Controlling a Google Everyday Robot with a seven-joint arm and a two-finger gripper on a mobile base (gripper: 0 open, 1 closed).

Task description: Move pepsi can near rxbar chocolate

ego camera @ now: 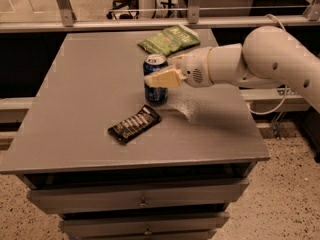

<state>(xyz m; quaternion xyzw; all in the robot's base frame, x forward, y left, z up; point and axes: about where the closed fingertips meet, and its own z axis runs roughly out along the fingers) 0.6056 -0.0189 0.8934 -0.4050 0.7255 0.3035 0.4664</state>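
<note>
The pepsi can (155,90) is blue with a silver top and stands upright near the middle of the grey table (80,99). My gripper (159,76) reaches in from the right and is opening to let go of the can, with a cream finger (165,78) across its side. The rxbar chocolate (135,124) is a flat black bar with white lettering. It lies diagonally on the table just in front of and to the left of the can, a short gap from it.
A flat green snack bag (170,39) lies at the back of the table behind the can. My white arm (260,59) spans the table's right side. Drawers (142,202) sit under the tabletop. A metal rail (150,23) runs behind the table.
</note>
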